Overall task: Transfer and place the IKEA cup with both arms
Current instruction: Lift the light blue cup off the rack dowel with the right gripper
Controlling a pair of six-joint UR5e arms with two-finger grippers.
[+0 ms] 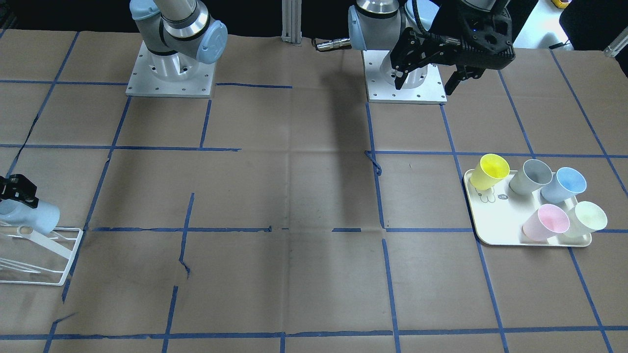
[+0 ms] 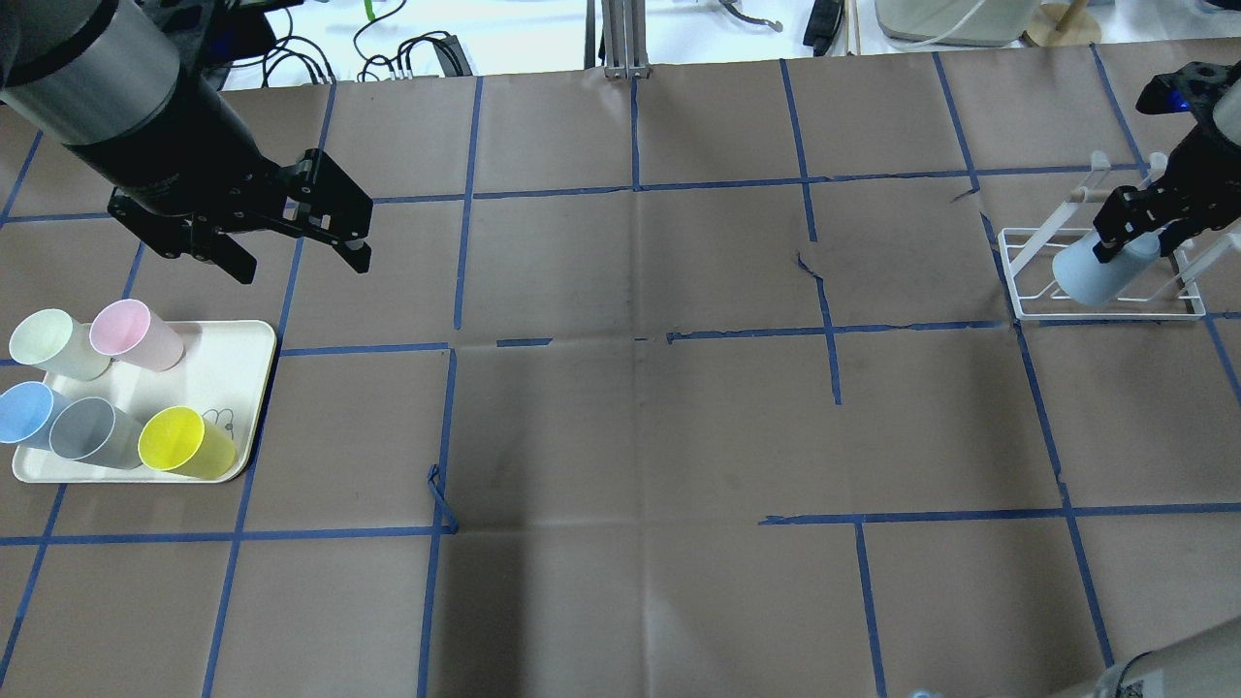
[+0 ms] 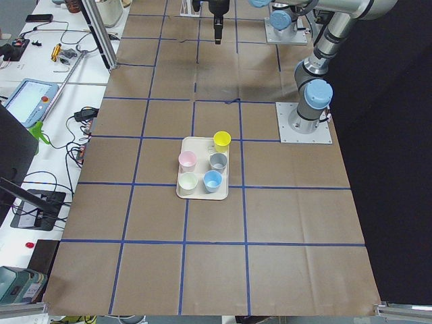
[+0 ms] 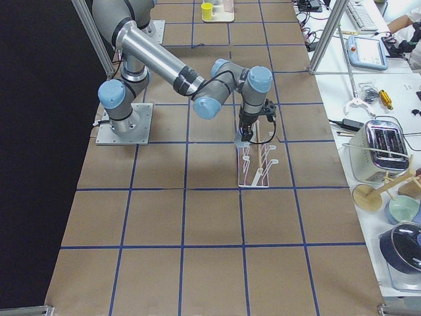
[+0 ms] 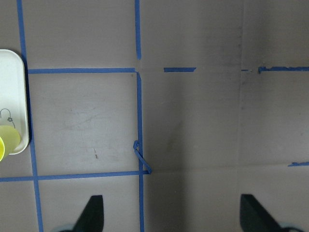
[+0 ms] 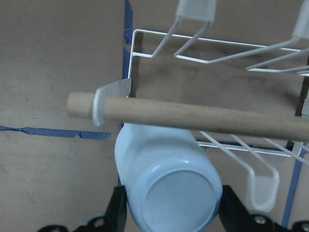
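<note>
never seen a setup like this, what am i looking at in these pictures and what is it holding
Two robot arms are bolted to a paper-covered table. Four pictures come from fixed cameras: across the table, behind the robot, and each table end. The last two come from cameras on the wrists. The left pincer hangs open and empty near a tray with five pastel cups. The right pincer is shut on a pale blue cup, tilted at a white wire rack with a wooden rod.
</note>
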